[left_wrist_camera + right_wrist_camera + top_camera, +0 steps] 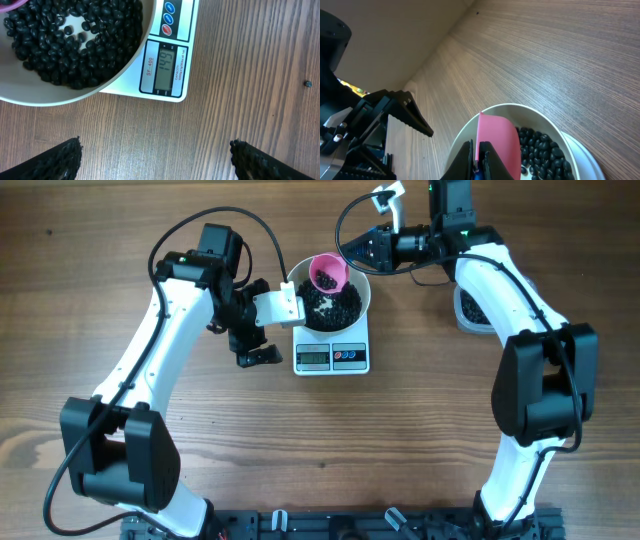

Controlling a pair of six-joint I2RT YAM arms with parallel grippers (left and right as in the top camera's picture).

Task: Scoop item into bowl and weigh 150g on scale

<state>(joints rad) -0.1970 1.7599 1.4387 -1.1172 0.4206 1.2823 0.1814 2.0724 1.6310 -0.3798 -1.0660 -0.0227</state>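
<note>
The white bowl stands on the small white scale and holds a heap of black beans, the item. In the left wrist view the scale shows 149 on its display, with the bowl and its beans at upper left. My right gripper is shut on a pink scoop held tilted over the bowl's far rim. Up close, the right gripper pinches the scoop above the beans. My left gripper hangs open just left of the scale, its fingers wide apart over bare table.
A clear plastic tub with more beans sits to the right of the scale, partly behind the right arm. One stray bean lies on the wooden table in front of the scale.
</note>
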